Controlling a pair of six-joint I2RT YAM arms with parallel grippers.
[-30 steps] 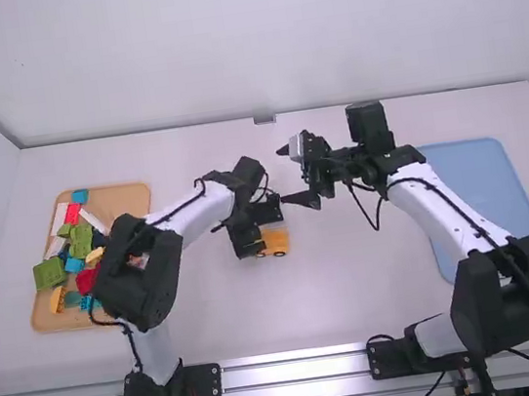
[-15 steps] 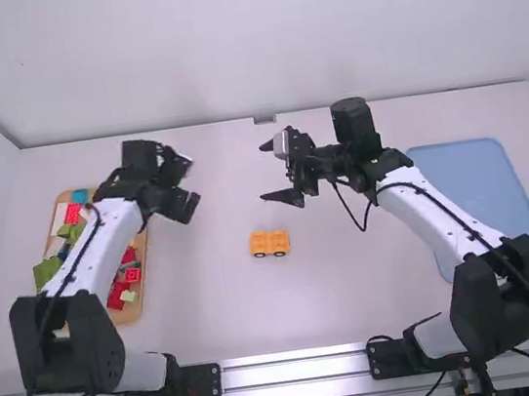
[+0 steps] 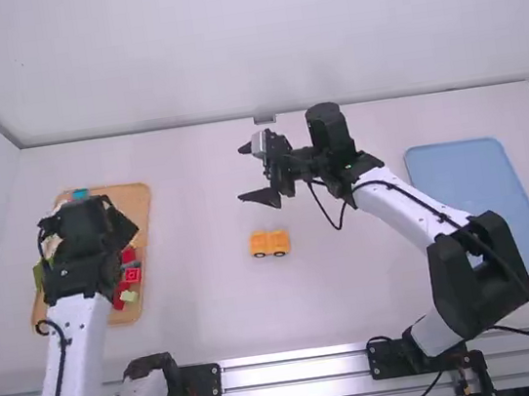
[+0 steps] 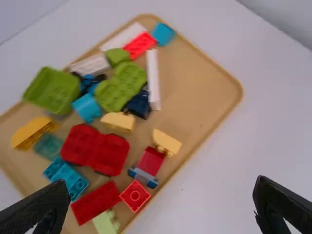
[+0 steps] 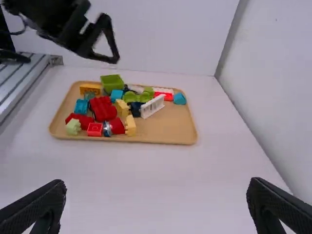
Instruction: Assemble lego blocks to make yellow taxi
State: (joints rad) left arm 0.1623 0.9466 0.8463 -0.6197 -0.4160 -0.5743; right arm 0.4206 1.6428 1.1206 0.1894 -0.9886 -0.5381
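The left hand (image 3: 119, 226) gapes wide above the tray (image 4: 197, 83) of blocks (image 4: 92, 147), holding nothing; the right hand (image 3: 244, 173), also wide open, hangs empty over the table (image 3: 212, 314).

Bright, even light, perhaps overhead; faint shadows.

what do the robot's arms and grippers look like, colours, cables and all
The left arm and right arm match: smooth white links, chunky black joints, and thin black cables looping along the outside. The left end effector and right end effector are black too, each with two fingers that taper like wedges.
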